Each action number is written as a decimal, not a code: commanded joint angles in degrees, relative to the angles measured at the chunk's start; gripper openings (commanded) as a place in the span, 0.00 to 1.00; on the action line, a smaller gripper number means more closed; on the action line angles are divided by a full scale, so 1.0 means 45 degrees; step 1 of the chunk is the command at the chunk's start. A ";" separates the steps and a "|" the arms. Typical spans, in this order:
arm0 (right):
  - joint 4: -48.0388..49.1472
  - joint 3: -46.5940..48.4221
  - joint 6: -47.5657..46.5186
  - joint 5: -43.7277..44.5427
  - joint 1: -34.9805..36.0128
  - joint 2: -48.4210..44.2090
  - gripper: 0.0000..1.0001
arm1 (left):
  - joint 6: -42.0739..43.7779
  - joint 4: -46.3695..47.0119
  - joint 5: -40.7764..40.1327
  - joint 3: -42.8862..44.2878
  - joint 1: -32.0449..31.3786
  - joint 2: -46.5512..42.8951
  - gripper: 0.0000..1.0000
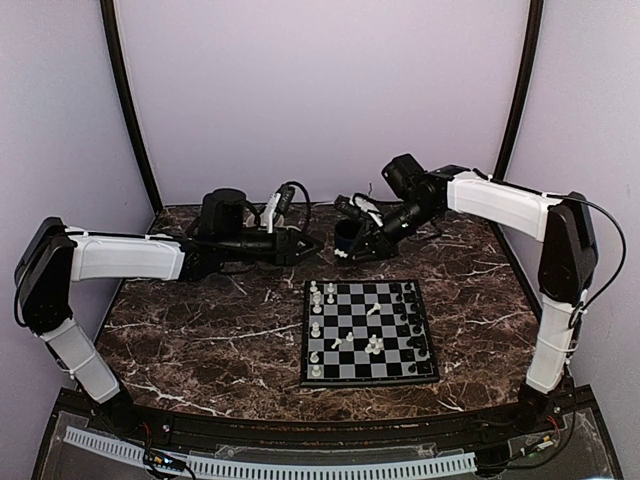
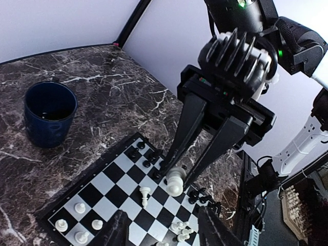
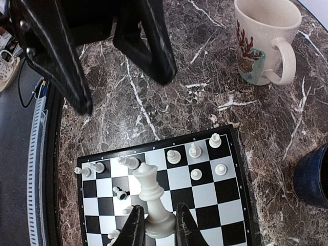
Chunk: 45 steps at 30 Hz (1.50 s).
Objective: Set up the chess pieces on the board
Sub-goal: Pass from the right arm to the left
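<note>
On the dark marble table point(image 1: 200, 340), finding the board point(image 1: 352, 298) lying flat, a bit toward the right arm's side. Hanging the right gripper point(image 3: 160, 215) up high over its far part, or maybe just behind its far edge, hard telling which from above. Hovering the left gripper point(image 2: 166, 218) close beside, tips pointing at the same spot, jaws standing apart and gripping nothing. Squeezing the right jaws in narrow on the foot of a tall white piece point(image 3: 148, 184). Holding that piece tipped over on its side, head pointing out away from the fingers, long way running roughly level, with the checkered squares lying below it. Probably needing a turn upright before the trip down onto its own square, and carrying it with the right arm, so likely giving the left arm the job of taking or turning it. Seeing more chess pieces point(image 1: 373, 345) sitting on the board too: white ones down the left edge, black ones down the right edge, a few loose in the middle.
</note>
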 commanded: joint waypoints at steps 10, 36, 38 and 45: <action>0.0130 0.0752 0.0544 -0.0625 0.0558 0.0190 0.15 | -0.1785 0.1880 0.2863 0.0069 -0.0006 0.0937 0.46; -0.0214 0.1003 0.0248 -0.0369 0.1095 0.0273 0.16 | -0.1944 0.2261 0.3612 0.0130 -0.0012 0.1205 0.23; -0.0227 0.0989 0.0208 -0.0335 0.1105 0.0279 0.16 | -0.1945 0.2289 0.3657 0.0121 -0.0025 0.1226 0.21; -0.0320 0.0800 0.0055 0.0039 0.1085 0.0000 0.33 | -0.1745 0.2158 0.3763 0.0188 -0.0006 0.1227 0.14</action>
